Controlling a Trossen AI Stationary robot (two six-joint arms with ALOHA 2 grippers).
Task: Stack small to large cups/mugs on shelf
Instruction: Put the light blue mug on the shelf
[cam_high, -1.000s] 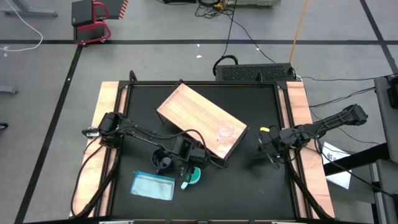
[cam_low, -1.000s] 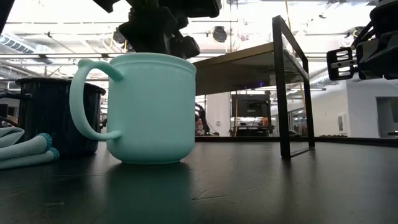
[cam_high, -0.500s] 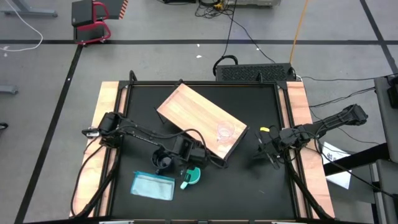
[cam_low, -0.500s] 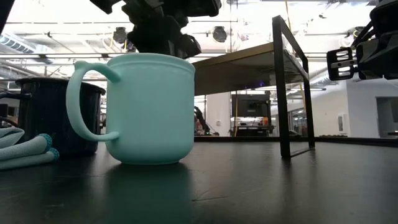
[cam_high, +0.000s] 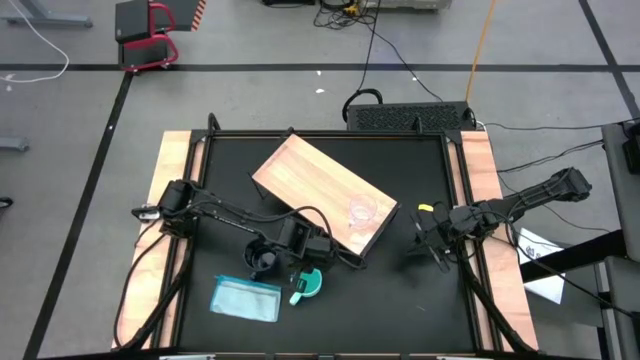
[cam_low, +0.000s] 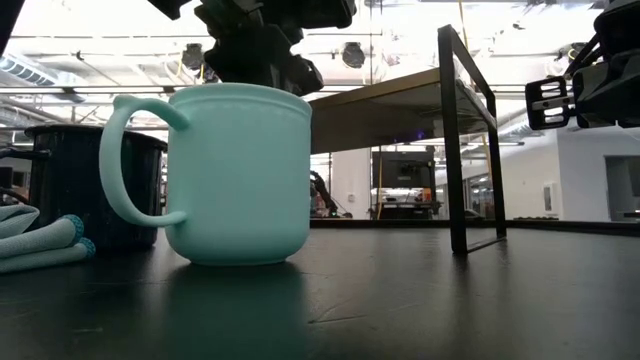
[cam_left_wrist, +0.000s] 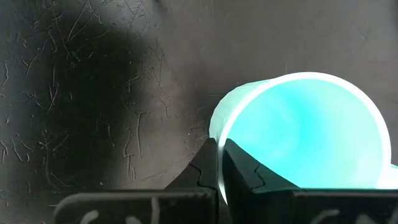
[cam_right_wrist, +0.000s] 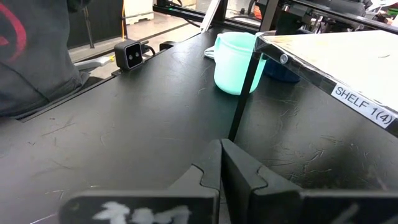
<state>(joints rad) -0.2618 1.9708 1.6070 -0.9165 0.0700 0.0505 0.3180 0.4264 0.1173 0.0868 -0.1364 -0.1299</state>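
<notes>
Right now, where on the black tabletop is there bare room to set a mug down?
Bare patches: the black tabletop from the long light-wood shelf to the front edge, and the far-left corner behind the shelf. Crowded: front-left, where the turquoise mug, dark navy mug and light-blue packet cluster.

The table (cam_high: 420, 300) has a matt black top, finely scratched all over, with bare pale wood strips along its left and right edges. The shelf (cam_high: 320, 185) has a light, smooth wood-grain top, a dark side and thin black metal legs. The turquoise mug (cam_low: 240, 175) looks like smooth plastic with a soft satin sheen. The dark mug (cam_low: 85, 190) looks glossy. The clear cup (cam_high: 361, 211) on the shelf is transparent. The light-blue packet (cam_high: 246, 299) near the table's front edge looks like soft cloth in the low view.
</notes>
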